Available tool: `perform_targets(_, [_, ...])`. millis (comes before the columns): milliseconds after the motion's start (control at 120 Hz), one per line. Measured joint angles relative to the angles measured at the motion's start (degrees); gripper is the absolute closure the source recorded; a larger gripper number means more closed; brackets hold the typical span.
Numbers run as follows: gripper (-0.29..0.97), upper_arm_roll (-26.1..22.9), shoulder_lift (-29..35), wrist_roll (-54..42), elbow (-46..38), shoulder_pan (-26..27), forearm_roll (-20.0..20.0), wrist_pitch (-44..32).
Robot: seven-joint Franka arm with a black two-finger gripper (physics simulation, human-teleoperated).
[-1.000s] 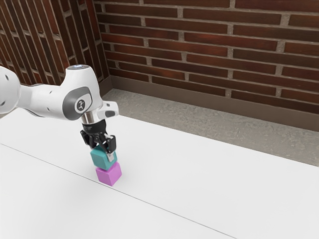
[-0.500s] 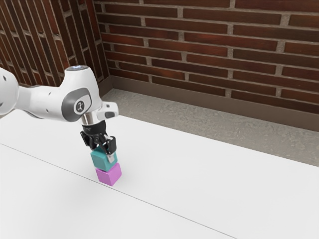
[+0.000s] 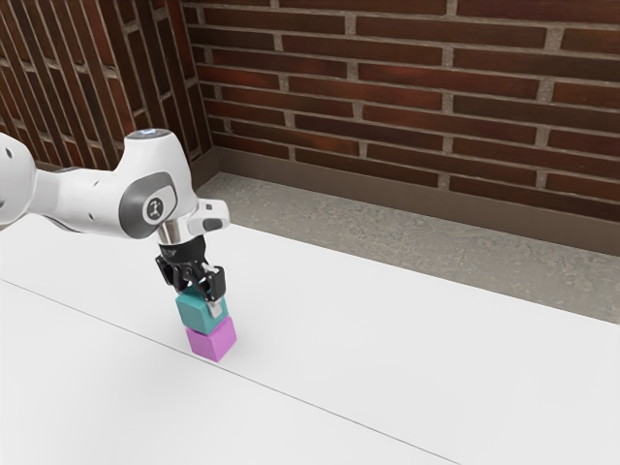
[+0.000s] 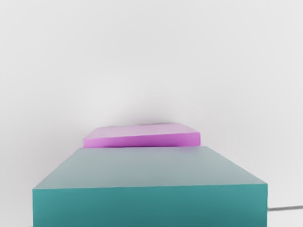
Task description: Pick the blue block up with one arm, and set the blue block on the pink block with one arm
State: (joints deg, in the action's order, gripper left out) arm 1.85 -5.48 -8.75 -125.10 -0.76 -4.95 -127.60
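The blue block [image 3: 197, 312], teal in colour, is held just above the pink block [image 3: 211, 339] on the white table, a little left of the exterior view's middle. My gripper [image 3: 198, 306] comes straight down onto the blue block, with its black fingers on two opposite sides of the block's upper part, shut on it. In the wrist view the blue block [image 4: 151, 189] lies directly under my hand. A strip of the pink block [image 4: 142, 136] shows beyond its far edge.
A thin dark seam [image 3: 320, 405] crosses the white table [image 3: 417, 349] diagonally, passing just in front of the blocks. A concrete floor strip and brick walls [image 3: 407, 87] lie behind the table.
The arm has edged very slightly toward the exterior view's left. The blue block stays just above the pink block, with the fingers still at its sides.
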Motion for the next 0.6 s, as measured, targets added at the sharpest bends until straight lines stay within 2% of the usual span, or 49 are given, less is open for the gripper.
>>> perform_targets(350, [0.27, -0.1, -0.1, -0.1, 0.0, 0.0, -0.1, -0.2])
perform_targets(600, [0.11, -0.1, -0.1, -0.4, 0.0, 0.0, -0.4, -0.2])
